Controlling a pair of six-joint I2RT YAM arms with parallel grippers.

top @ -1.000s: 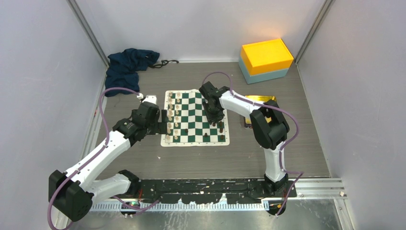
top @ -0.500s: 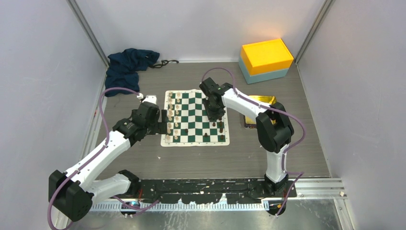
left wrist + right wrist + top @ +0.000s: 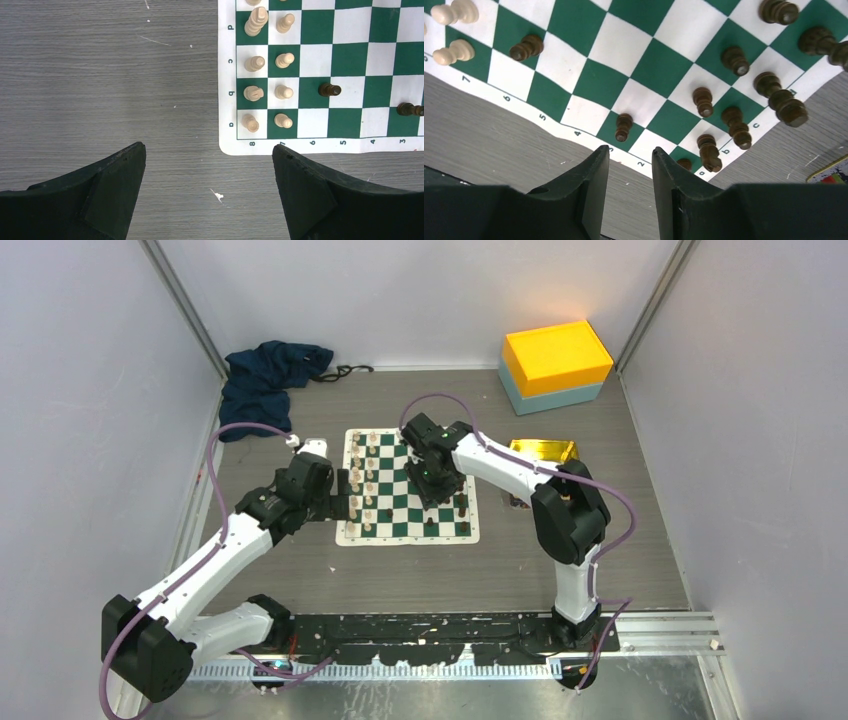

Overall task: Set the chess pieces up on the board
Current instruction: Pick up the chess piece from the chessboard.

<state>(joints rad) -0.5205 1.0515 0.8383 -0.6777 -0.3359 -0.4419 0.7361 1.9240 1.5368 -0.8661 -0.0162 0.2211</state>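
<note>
The green and white board [image 3: 405,537] lies mid-table. Cream chess pieces [image 3: 365,485] stand in two columns along its left side, and dark pieces [image 3: 462,505] stand near its right side. My left gripper [image 3: 345,492] is wide open and empty over bare table by the board's near-left corner [image 3: 207,149], with the cream pieces [image 3: 255,64] and one dark piece [image 3: 329,90] ahead of it. My right gripper [image 3: 437,490] hovers over the board's right half. Its jaws [image 3: 630,150] stand narrowly apart with nothing between them, near the board's edge [image 3: 574,131]. Several dark pieces [image 3: 734,120] stand ahead of it.
An orange and teal box [image 3: 556,365] stands at the back right. A shiny gold tray [image 3: 540,452] lies right of the board, partly behind my right arm. A dark blue cloth [image 3: 268,380] lies at the back left. Grey walls close in both sides.
My right gripper has moved left and slightly nearer, from the board's right side toward its middle. My left arm has not moved.
</note>
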